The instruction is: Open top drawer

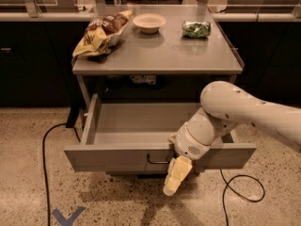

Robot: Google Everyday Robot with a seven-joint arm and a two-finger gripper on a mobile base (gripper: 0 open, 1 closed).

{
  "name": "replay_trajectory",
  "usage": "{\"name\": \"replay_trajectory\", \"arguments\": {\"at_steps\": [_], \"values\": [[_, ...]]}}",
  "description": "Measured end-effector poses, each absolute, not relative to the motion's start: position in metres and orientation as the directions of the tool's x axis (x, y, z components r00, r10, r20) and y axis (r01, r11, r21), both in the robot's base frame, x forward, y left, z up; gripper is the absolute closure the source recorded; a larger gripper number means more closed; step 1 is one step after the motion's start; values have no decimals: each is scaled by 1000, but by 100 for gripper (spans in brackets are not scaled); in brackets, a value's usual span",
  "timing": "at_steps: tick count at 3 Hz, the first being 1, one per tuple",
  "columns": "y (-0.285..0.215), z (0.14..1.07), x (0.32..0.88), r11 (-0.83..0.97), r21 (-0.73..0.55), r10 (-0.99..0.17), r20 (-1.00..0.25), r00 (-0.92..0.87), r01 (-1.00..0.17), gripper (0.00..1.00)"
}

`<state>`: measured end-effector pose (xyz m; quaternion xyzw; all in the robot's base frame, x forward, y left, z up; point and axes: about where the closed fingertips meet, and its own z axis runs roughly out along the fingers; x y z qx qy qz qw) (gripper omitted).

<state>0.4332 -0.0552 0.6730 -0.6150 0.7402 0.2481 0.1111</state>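
The top drawer point(113, 158) is a wide grey metal drawer pulled far out from under the grey table; its inside shows bare. A dark wire pull handle point(157, 161) sits at the centre of its front, partly hidden by my arm. My gripper point(175, 178), with cream-coloured fingers pointing down, hangs just in front of the drawer front, at the right end of the handle. It is hooked on the handle and holds nothing else that I can see.
On the table top point(160, 55) lie a brown and yellow chip bag point(101, 32), a white bowl point(149, 22) and a green drink can point(196, 29). Black cables point(47, 145) run on the speckled floor left and right point(240, 187). Dark counters stand behind.
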Motion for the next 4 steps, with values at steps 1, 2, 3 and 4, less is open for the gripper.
{"name": "replay_trajectory", "arguments": {"at_steps": [1,2,3,4], "values": [[-57,683,400,101,293,-849,-473,-236,-951,0],[-57,683,400,101,293,-849,-473,-236,-951,0],[-59,679,389,106,303,-840,-482,-248,-947,0],[-62,675,361,96,363,-841,-469,-271,-927,0]]}}
